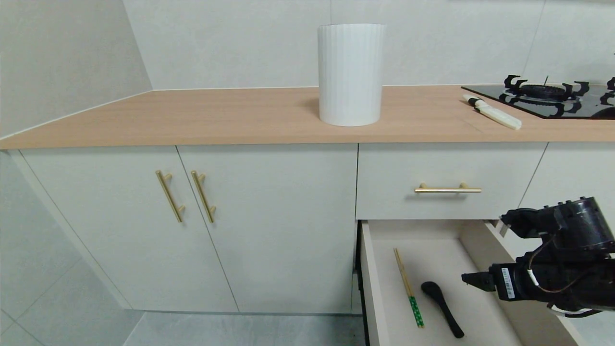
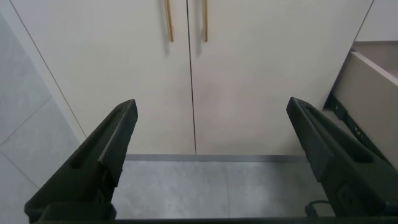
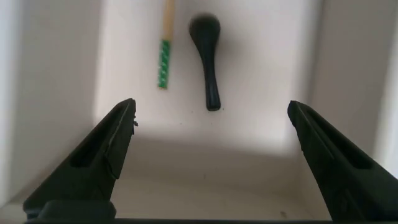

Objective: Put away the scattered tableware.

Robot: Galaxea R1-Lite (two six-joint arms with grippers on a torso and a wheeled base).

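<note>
An open drawer low on the right holds a pair of wooden chopsticks with green ends and a black spoon, lying side by side. My right gripper hangs over the drawer's right side, open and holding nothing. From its wrist, the chopsticks and spoon lie on the drawer floor beyond the open right gripper. A white sheathed utensil with a black band lies on the counter near the hob. My left gripper is open and empty, low before the cabinet doors.
A tall white ribbed canister stands mid-counter. A black gas hob sits at the far right. Above the open drawer is a closed drawer with a brass handle. Two cabinet doors with brass handles are to the left, over grey floor tiles.
</note>
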